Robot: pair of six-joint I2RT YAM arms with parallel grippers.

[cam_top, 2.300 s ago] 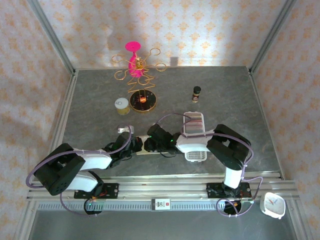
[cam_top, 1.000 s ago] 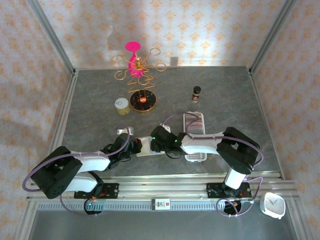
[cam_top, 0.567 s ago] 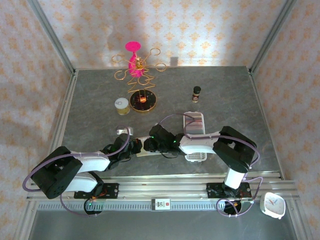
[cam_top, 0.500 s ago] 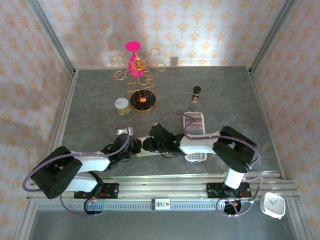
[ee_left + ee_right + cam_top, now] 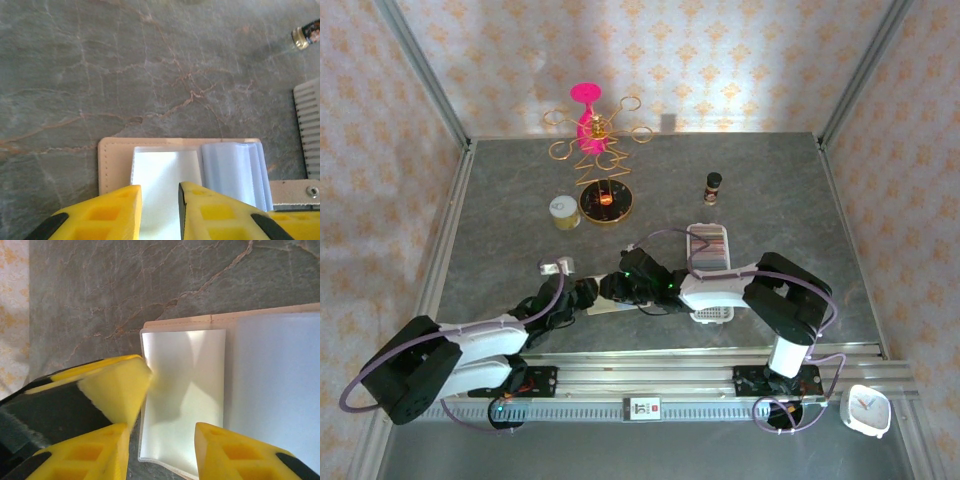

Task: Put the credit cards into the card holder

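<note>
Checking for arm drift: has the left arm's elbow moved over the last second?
Yes. The left arm's elbow has swung out toward the near-left corner. It sat just above the base rail before and now overlaps the rail's left end.

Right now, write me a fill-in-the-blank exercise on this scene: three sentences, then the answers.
1. The card holder lies ____ on the grey table, its clear sleeves showing.
2. The left arm's fingers and the right arm's fingers are coloured ____.
3. The credit cards not yet moved stand in a long ____ tray.

Missing words: open; yellow; white.
</note>
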